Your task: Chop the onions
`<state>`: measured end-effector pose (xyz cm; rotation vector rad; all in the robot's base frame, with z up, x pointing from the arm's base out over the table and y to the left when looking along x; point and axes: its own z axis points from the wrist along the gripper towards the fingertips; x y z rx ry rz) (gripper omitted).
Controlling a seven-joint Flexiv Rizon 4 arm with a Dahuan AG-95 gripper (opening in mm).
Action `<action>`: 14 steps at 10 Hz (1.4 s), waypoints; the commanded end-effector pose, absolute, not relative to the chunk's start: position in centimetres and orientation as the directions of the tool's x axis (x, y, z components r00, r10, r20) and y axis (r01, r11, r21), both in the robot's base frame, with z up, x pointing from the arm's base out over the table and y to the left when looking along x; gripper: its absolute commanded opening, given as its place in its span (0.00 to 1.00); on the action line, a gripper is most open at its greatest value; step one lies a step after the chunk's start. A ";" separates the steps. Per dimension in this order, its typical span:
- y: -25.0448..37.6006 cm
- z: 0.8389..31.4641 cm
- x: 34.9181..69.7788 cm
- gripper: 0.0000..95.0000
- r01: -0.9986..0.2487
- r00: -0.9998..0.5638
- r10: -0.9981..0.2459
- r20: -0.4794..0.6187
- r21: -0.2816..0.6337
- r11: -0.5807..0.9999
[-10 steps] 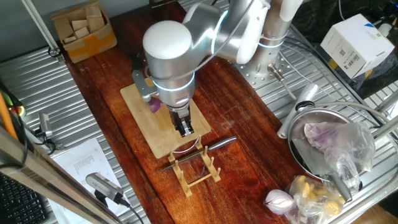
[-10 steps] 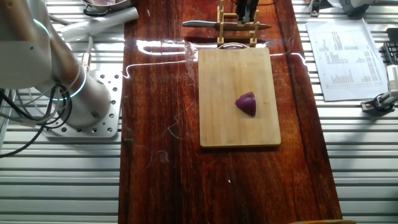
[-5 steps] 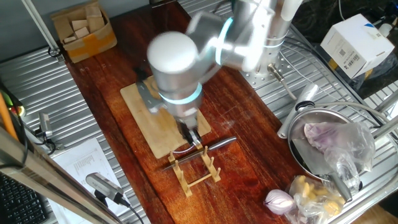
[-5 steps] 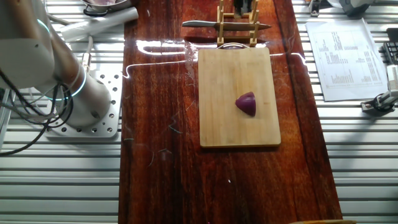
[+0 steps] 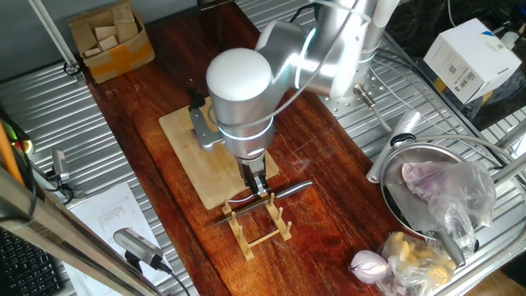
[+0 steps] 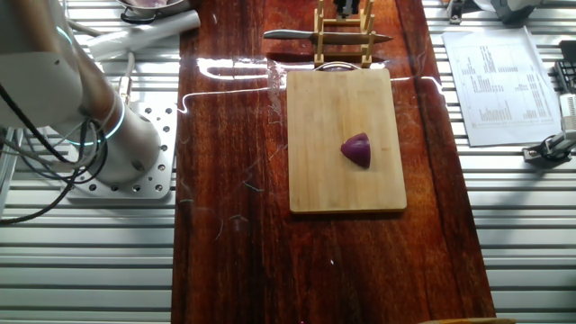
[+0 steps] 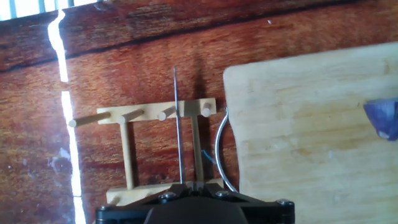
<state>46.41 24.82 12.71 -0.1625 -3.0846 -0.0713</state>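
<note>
The onion wedge (image 6: pixel 357 149) lies alone on the wooden cutting board (image 6: pixel 342 189), toward the board's right half as the other fixed view shows it. It is a small, deep purple-red piece, rounded on one side and tapering to a blunt point on the other, with a smooth, slightly glossy skin and no cuts visible in it. In the hand view only its edge shows at the right border (image 7: pixel 384 118), looking paler and bluish purple against the light wood. In one fixed view the arm's body hides it.

The board rests on the dark reddish wooden table (image 6: pixel 225 180). Just beyond the board's short edge stands a small wooden rack (image 5: pixel 259 224) with a knife (image 6: pixel 324 37) lying across it, blade pointing right in the other fixed view. A thin wire loop (image 7: pixel 219 149) lies between the rack and the board.

The gripper (image 5: pixel 259 182) hangs directly over the rack and the knife, at the board's near end in one fixed view, well apart from the onion wedge. Its fingers are pressed together; the hand view shows only the dark housing at the bottom edge, with the knife's thin spine running up from it.
</note>
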 end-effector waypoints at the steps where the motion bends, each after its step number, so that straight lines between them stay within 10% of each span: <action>1: 25.4 12.3 46.7 0.20 0.098 -0.994 0.096 0.044 0.041 0.994; 14: 26.2 9.5 45.5 0.20 0.102 -0.995 0.101 0.006 0.020 0.995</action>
